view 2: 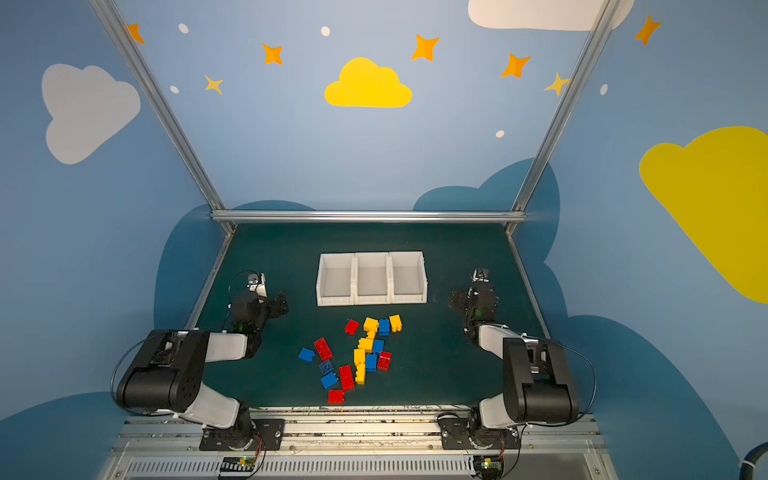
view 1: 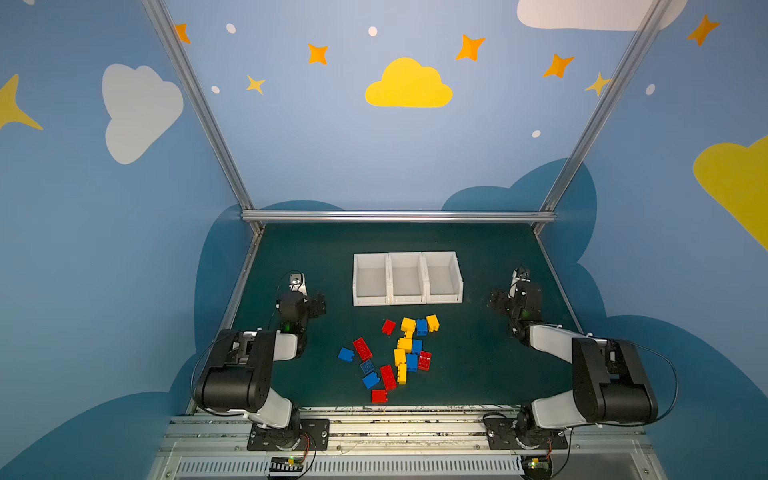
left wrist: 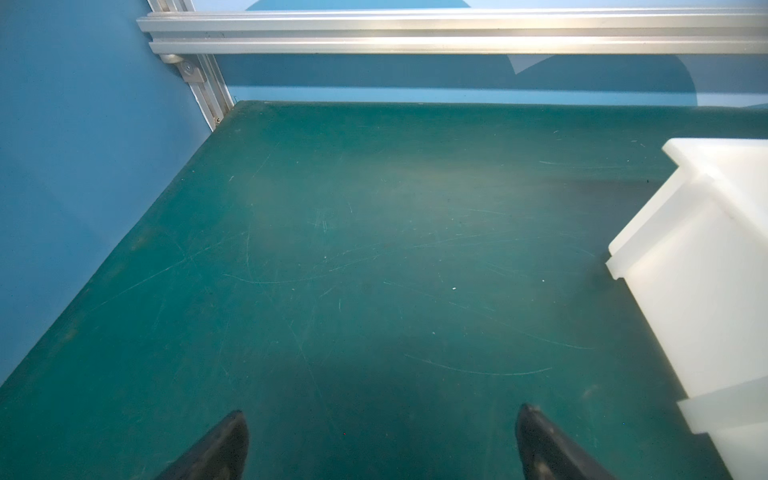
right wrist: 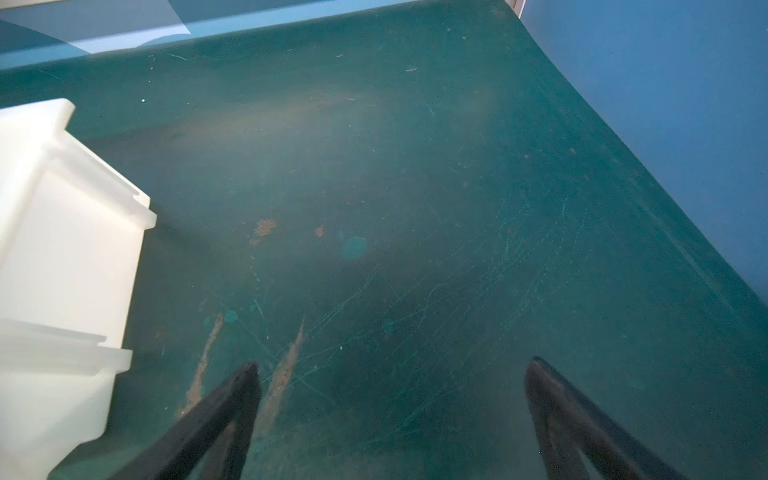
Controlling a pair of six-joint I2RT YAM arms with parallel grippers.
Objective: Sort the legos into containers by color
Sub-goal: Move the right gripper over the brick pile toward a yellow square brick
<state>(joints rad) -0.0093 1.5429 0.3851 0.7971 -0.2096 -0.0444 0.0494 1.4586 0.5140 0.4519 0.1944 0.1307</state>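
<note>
Red, blue, yellow legos (view 1: 399,357) loose together near three empty white containers (view 1: 407,298) in a row

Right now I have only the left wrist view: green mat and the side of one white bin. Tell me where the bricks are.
Observer: The lego bricks, red, blue and yellow, lie in a loose pile on the green mat, between the arm bases and the three white bins.
Operator: Report what is in the bins.
Observer: Nothing. All three show bare floors in both top views, so no brick is sorted yet.
Operator: Give me the right gripper.
Observer: The right gripper is open and holds nothing. It sits over bare mat, off to the side of the rightmost bin and apart from it.
</note>
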